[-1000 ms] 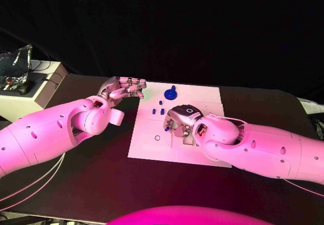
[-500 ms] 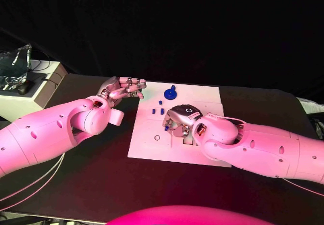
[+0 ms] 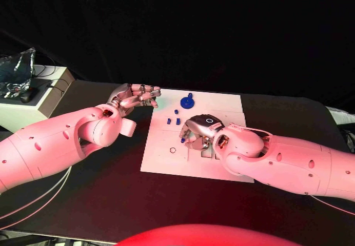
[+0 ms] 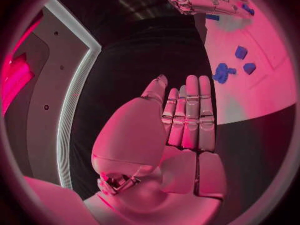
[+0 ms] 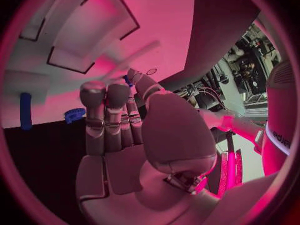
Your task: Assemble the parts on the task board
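The white task board (image 3: 164,163) lies in the middle of the black table. My right hand (image 3: 198,131) hovers low over the board's centre and is opening around a small blue part (image 3: 182,139) between thumb and fingertip; the same part (image 5: 127,80) shows at the fingertips in the right wrist view. A blue gear-like part (image 3: 188,102) sits near the board's far edge, with three small blue pieces (image 3: 174,121) just in front of it. My left hand (image 3: 137,96) is at the board's far left corner, fingers straight and side by side (image 4: 187,117), holding nothing.
A small ring mark (image 3: 172,150) and rectangular recesses (image 3: 209,155) lie on the board near my right hand. A grey box (image 3: 41,97) with a foil bag (image 3: 18,66) and cables stands off the table's far left corner.
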`<move>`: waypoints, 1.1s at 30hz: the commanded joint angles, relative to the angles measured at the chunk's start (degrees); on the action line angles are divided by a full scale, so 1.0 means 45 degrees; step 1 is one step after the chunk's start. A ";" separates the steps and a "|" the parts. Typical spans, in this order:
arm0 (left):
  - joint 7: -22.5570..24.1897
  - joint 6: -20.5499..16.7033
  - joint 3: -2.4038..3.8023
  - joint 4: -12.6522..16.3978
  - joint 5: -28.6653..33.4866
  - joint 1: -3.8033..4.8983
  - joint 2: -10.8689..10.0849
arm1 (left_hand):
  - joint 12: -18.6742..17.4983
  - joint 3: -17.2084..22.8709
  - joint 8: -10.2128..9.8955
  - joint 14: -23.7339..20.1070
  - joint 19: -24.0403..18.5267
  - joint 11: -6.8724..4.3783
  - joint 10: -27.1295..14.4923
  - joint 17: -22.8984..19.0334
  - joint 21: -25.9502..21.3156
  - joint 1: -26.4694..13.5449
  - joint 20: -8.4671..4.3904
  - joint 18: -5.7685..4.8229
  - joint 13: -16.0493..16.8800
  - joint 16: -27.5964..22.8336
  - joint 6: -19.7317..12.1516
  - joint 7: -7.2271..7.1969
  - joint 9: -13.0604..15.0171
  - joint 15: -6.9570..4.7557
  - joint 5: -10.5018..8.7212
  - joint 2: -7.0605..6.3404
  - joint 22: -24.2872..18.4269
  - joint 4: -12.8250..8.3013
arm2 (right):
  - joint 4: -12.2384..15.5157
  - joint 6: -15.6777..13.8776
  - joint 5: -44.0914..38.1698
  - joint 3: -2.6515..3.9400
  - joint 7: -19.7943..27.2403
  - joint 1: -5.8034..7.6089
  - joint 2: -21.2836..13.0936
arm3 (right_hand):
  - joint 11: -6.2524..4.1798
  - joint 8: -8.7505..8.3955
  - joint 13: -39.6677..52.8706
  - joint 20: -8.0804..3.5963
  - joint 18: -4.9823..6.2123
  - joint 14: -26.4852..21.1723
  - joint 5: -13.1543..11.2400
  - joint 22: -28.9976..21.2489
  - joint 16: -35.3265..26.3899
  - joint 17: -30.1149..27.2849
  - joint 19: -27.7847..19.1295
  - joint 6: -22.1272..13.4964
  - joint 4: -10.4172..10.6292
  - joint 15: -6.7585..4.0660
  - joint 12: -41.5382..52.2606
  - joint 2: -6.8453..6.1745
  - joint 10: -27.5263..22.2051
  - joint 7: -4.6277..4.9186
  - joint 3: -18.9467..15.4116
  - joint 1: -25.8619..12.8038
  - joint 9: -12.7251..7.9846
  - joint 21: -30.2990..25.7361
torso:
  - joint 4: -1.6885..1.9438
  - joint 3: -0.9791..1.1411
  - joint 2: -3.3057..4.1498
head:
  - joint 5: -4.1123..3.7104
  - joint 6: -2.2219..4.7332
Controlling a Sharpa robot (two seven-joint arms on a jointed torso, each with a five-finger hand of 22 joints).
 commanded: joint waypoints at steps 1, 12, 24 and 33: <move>0.0010 0.0117 0.0012 0.0009 0.0001 0.0003 0.0031 | 0.0026 -0.0093 -0.0023 0.0061 0.0101 0.0007 -0.0116 0.0016 -0.0069 0.0028 0.0004 -0.0185 0.0005 -0.0084 -0.0054 0.0030 0.0011 0.0063 0.0018 0.0079 -0.0017 -0.0003 | 0.0108 -0.0726 0.0051 -0.0001 0.0185 -0.0013 -0.0142 | 0.0019 -0.0043 0.0010 0.0081 0.0237 -0.0002 0.0043 0.0792 -0.0038 -0.0022 0.0227 -0.0129 0.0054 0.0109 -0.0011 -0.0070 -0.0169 0.0040 -0.0052 0.0074 -0.0012 -0.0181 | 0.0010 0.0004 -0.0002 | -0.0015 0.0018; 0.0351 0.0180 0.0012 0.0009 0.0011 0.0000 0.0044 | 0.0034 -0.0073 -0.0032 0.0042 0.0083 0.0007 -0.0114 0.0014 -0.0086 0.0080 0.0004 -0.0188 0.0005 -0.0096 -0.0114 0.0036 0.0009 0.0063 0.0058 0.0058 0.0008 -0.0049 | 0.0638 -0.2400 0.1866 0.0199 0.0350 0.0149 -0.1401 | 0.0062 -0.0038 0.0003 0.0104 0.0403 0.0024 0.0158 0.0640 0.0134 0.0021 0.0456 -0.0734 0.0183 0.0133 0.0030 -0.0159 -0.0213 0.0275 -0.0331 0.0342 -0.0011 -0.1050 | -0.0038 -0.0002 -0.0018 | -0.0118 0.0145; 0.0615 0.0103 0.0012 0.0191 0.0024 -0.0004 -0.0122 | 0.0209 -0.0188 -0.0021 -0.0091 -0.0002 -0.0083 0.0239 -0.0006 -0.0199 0.0036 0.0029 -0.0238 0.0014 -0.0157 -0.0061 0.0044 0.0013 0.0055 0.0036 0.0016 -0.0033 -0.0055 | 0.0092 -0.1059 0.4242 0.0309 0.2429 0.1167 -0.3131 | 0.0040 -0.0039 0.0012 0.0120 0.0332 -0.0045 0.0271 0.0830 0.0401 0.0083 0.0553 -0.0633 0.0239 0.0142 -0.0006 -0.0272 0.0106 0.0378 -0.0985 0.0271 -0.0015 -0.0692 | -0.0103 0.0008 0.0051 | -0.0265 0.0302; 0.0657 0.0088 0.0012 0.0248 0.0025 -0.0010 -0.0158 | 0.0124 -0.0223 -0.0026 -0.0121 -0.0006 -0.0058 0.0187 -0.0016 -0.0248 0.0045 0.0026 -0.0260 0.0011 -0.0167 -0.0042 0.0045 0.0011 0.0073 0.0039 0.0020 -0.0048 -0.0053 | -0.0197 0.0601 0.2835 0.0308 0.1923 0.1300 -0.3324 | 0.0075 -0.0041 0.0022 0.0175 0.0369 -0.0075 0.0025 0.0810 0.0419 0.0094 0.0558 -0.0799 0.0766 0.0185 0.0009 0.0017 -0.0452 0.0116 -0.3265 0.0846 -0.0004 -0.0821 | -0.0085 0.0002 0.0054 | -0.0328 0.0274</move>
